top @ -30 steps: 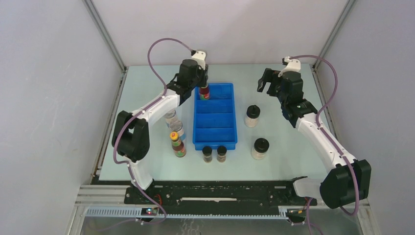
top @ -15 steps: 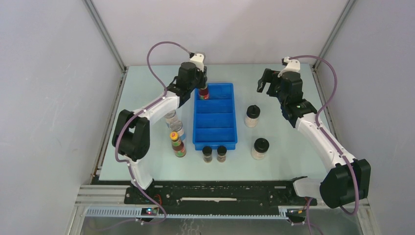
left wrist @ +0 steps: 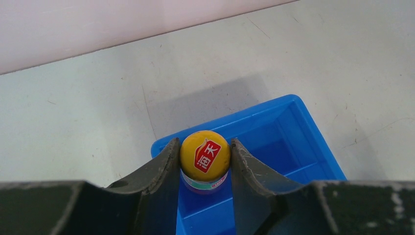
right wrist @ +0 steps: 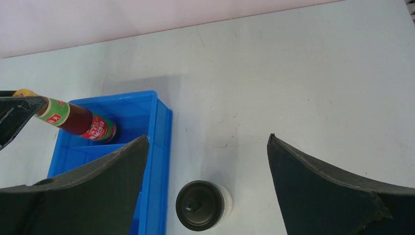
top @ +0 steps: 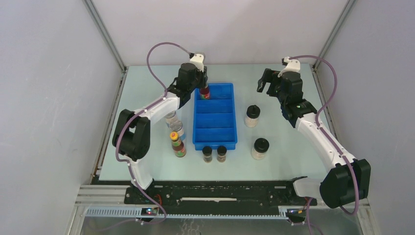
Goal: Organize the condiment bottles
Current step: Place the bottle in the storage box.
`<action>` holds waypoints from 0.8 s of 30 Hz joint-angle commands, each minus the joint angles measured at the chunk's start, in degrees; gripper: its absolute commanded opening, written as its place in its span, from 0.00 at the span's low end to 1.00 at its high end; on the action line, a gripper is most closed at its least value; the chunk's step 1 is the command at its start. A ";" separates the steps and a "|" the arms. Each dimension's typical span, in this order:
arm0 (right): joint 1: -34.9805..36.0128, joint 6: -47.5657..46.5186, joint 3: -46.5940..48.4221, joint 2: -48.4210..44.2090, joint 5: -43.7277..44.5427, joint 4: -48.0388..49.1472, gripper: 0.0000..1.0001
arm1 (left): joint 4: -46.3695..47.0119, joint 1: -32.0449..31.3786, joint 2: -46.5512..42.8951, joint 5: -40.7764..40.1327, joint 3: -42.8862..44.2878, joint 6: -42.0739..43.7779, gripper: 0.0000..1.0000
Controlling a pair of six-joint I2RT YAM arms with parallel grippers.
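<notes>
Red sauce bottle, tilted, base in the far compartment of the blue tray, cap clamped in my left jaws; left arm stretched forward. Right jaws spread wide, holding nothing, above a black-lidded jar.

I list: tray, blue; sauce bottle, dark red, yellow cap bearing a red-and-white emblem, green-banded neck; jar, pale, black lid; table, pale grey-green.

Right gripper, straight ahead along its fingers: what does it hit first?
Likely bare table, beside the blue tray. The black-lidded jar seems just under that line; depth is unclear.
</notes>
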 commanded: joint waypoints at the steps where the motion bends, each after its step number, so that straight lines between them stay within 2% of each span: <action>1: 0.35 -0.32 -0.04 -0.25 0.70 2.19 1.00 | 7.20 0.16 -1.62 0.65 -0.98 -0.86 0.00; 4: 0.49 -0.23 -0.06 -0.26 0.75 2.06 1.00 | 7.07 0.11 -1.75 0.46 -1.62 -0.66 0.00; 5: 0.53 -0.23 -0.02 -0.33 0.75 2.03 0.99 | 6.87 0.11 -1.81 0.31 -1.69 -0.59 0.03; 9: 0.80 -0.14 -0.09 -0.26 0.86 1.97 1.00 | 6.49 -0.01 -1.98 0.08 -2.32 -0.17 0.30; 14: 1.08 0.06 0.00 -0.26 1.18 1.85 1.00 | 5.82 -0.19 -2.19 -0.37 -2.64 0.05 0.46; 19: 1.32 0.07 -0.02 -0.51 1.23 1.76 1.00 | 5.40 -0.65 -2.77 -0.46 -2.91 0.20 0.56; 24: 1.46 0.22 -0.11 -0.86 1.45 1.34 1.00 | 4.74 -1.20 -3.29 -1.11 -3.05 0.49 0.59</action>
